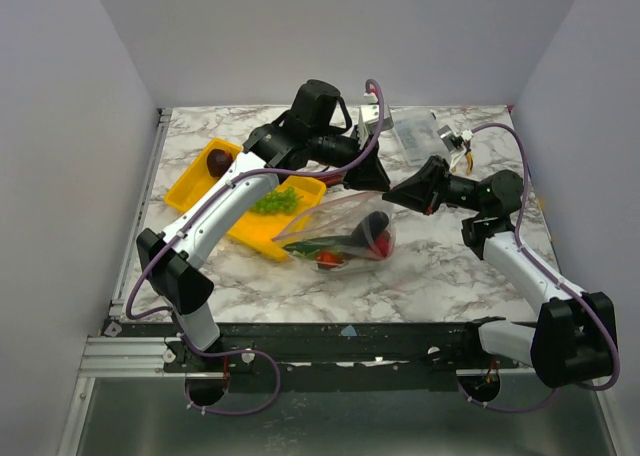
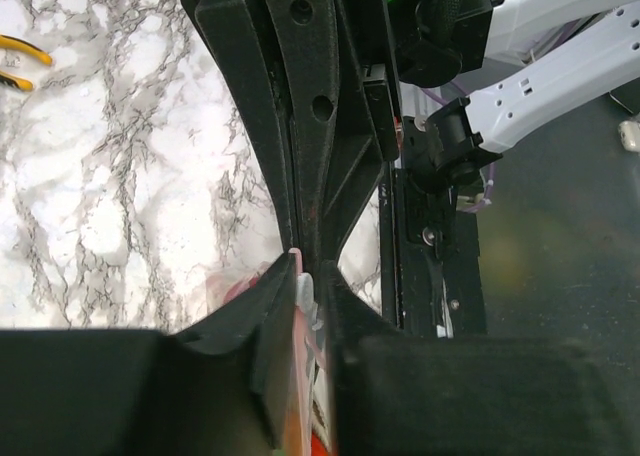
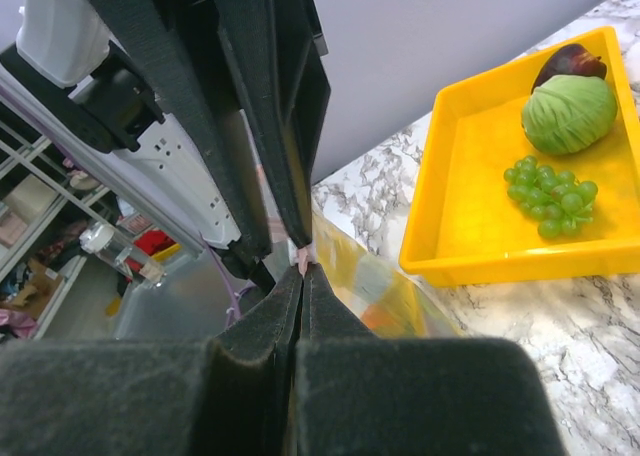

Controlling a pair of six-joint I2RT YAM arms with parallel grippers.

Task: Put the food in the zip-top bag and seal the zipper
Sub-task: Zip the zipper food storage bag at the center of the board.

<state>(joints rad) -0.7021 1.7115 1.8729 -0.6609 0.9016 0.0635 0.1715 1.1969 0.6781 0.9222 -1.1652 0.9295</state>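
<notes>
The clear zip-top bag [image 1: 335, 234] lies in the middle of the table. Food shows inside it: a green stalk [image 1: 325, 244], a red tomato [image 1: 328, 259], a dark piece [image 1: 372, 222] and something red [image 1: 382, 244]. The bag's upper right corner is lifted, and both grippers meet there. My left gripper [image 1: 378, 179] [image 2: 308, 271] is closed on the pinkish zipper [image 2: 297, 316], which runs between its fingers. My right gripper [image 1: 398, 193] [image 3: 302, 268] faces it, shut on the end of the zipper [image 3: 303, 254]. The bag [image 3: 400, 296] slopes away below it.
A yellow tray [image 1: 200, 188] [image 3: 470, 176] at the left holds green grapes [image 1: 273, 201] [image 3: 548, 191], a green cabbage [image 3: 568, 114] and a dark purple piece [image 1: 218, 160] [image 3: 570, 61]. A rigid clear box [image 1: 420, 133] and a yellow-handled tool [image 1: 462, 151] lie at the back right.
</notes>
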